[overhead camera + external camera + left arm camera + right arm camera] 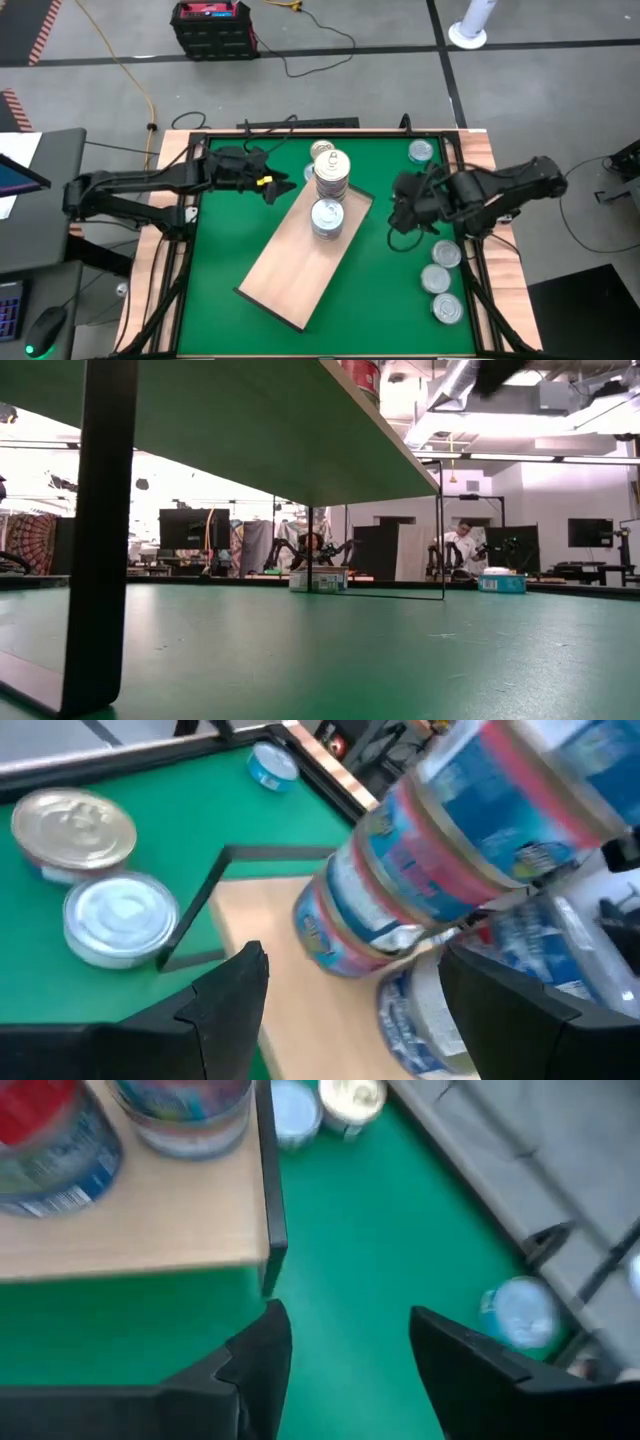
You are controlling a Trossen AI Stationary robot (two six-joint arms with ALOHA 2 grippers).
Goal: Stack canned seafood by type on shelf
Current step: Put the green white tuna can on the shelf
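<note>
Right gripper [405, 215]: over bare green table [230, 240], just beside shelf's right edge; fingers apart w/ nothing btwn them, only green shows in the gap in right wrist view.
Left gripper [280, 187]: near shelf's far-left corner, tips aimed at the stacks; fingers spread wide, empty.
Shelf [290, 275]: tan board lying diagonally mid-table, raised on thin dark legs per low view.
Stacks on shelf: tall stack [332, 177] of gold-lidded tins at far end, shorter silver-lidded stack [327, 218] just in front of it; both btwn the two grippers, touching neither.
Left wrist view: tall stack [440, 860] leans in frame, close ahead of left fingers [225, 995], not btwn them.
Loose tins by right gripper: three silver tins [441, 281] in a row along table's right edge, nearer than the gripper.
Far tins: gold + silver pair [95, 870] on green just past shelf's far corner; one bluish tin [421, 152] at far-right corner of table.
Background: person [465, 547] seated far off in the room.
</note>
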